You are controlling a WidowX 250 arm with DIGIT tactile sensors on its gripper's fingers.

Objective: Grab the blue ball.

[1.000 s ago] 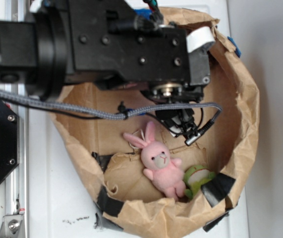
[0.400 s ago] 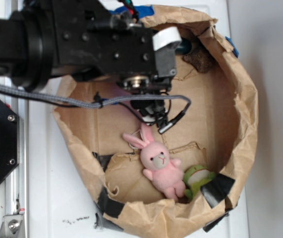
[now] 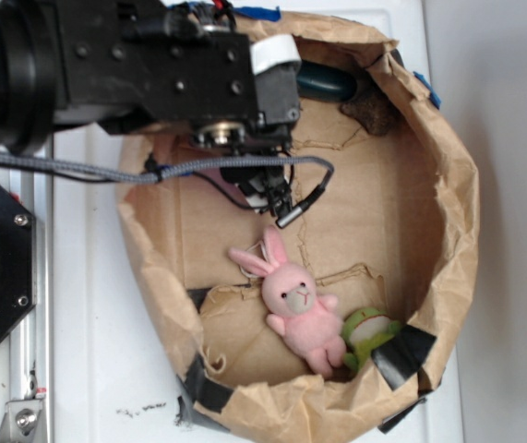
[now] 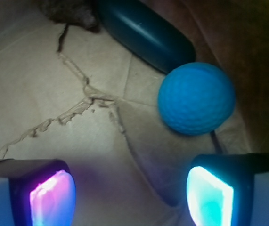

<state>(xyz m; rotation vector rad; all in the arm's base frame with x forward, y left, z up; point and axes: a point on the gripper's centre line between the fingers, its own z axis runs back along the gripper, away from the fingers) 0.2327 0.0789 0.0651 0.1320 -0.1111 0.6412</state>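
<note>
Brown paper floor (image 4: 54, 84), blue ball (image 4: 196, 98) just beyond the spread-wide hand (image 4: 129, 188).

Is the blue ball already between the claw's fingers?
No, the blue ball lies on the paper ahead of the open claw, beside its right finger.

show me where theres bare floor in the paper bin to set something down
Free: the wide creased floor between the gripper and the bin's right wall, above the pink bunny. Crowded: the top edge, where the blue ball sits against the dark green oblong beside a brown lump; and the bottom, bunny plus green toy.
</note>
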